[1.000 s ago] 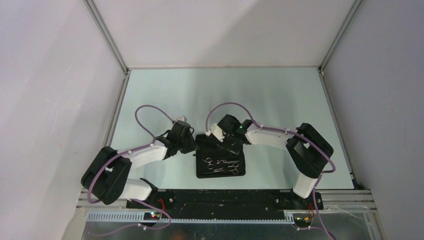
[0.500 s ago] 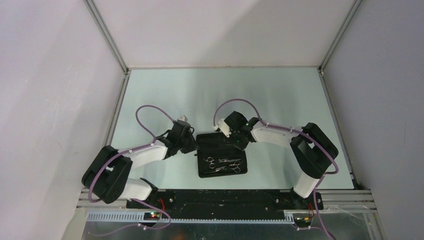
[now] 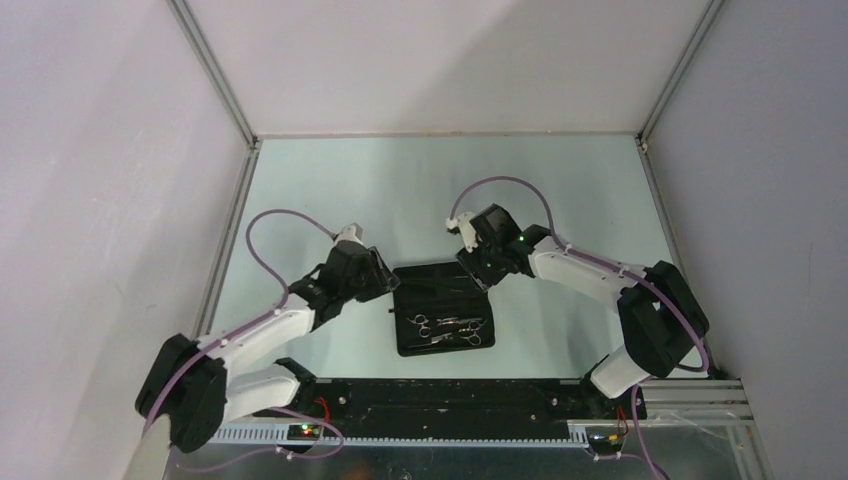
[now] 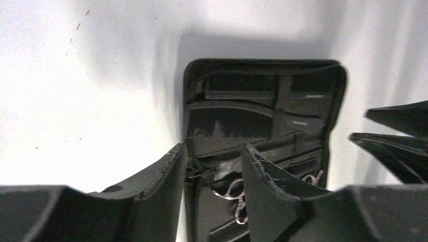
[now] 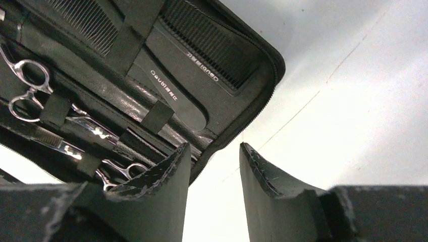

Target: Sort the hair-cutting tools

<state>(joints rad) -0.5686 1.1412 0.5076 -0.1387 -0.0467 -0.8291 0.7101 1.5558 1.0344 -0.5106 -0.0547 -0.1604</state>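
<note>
Both tools are empty. The L gripper (image 4: 211, 151) has its jaws about half apart with nothing between them. The R gripper (image 5: 214, 148) is the same, parted over bare table just off the case corner.

All the tools sit in the open zip case (image 3: 398, 335), strapped in, between your two grippers.

- **Scissors (image 3: 445, 325):** they lie in the case half nearer the bases, long axis running across from L tool to R tool. One pair's ring handles point at the R side, the other's at the L side, just ahead of the L fingers and a bit right of centre. The L arm is nearer, I'd say.
- **Black comb (image 5: 202, 48):** it's ahead and left of the R gripper, long axis slanting away from the R tool's left finger (image 5: 171, 176), teeth on the outer side. The R arm is closer for that one.

Straps cross every tool, so prob. you'll need to slide each one out along its length rather than lift it straight up.
</note>
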